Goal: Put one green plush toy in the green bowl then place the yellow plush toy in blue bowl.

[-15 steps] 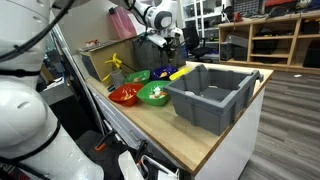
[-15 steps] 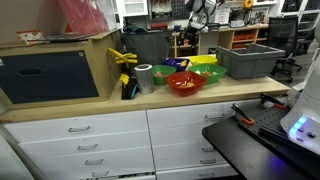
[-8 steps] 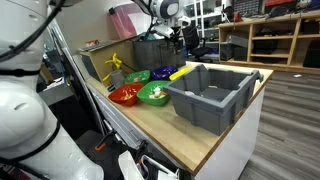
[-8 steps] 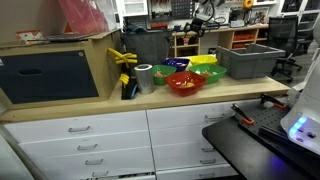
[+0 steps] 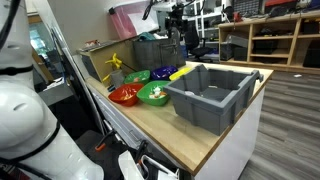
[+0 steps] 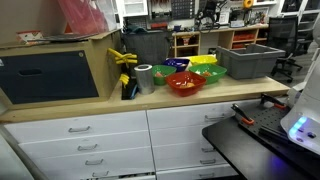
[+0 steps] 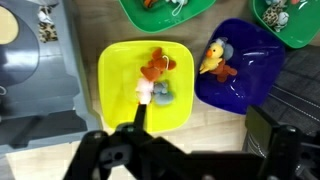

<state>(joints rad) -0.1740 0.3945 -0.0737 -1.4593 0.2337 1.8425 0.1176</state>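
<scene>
The yellow plush toy (image 7: 215, 58) lies inside the blue bowl (image 7: 245, 95), which also shows in both exterior views (image 5: 163, 72) (image 6: 178, 65). Two green bowls (image 7: 200, 10) (image 7: 297, 32) sit beside it with small things in them. I cannot make out a green plush toy in them. My gripper (image 7: 205, 140) is open and empty, high above the bowls, over the gap between the yellow dish and the blue bowl. It is raised near the shelves in both exterior views (image 5: 178, 20) (image 6: 208, 12).
A yellow dish (image 7: 120, 90) holds small orange, pink and grey toys. A red bowl (image 5: 125, 96) stands nearest the counter's front. A big grey bin (image 5: 212, 95) stands beside the bowls. A metal cup (image 6: 145, 76) and a yellow-black clamp (image 6: 126, 62) stand at the counter's end.
My gripper has risen from just above the bowls to well above them. The bowls and toys have not moved.
</scene>
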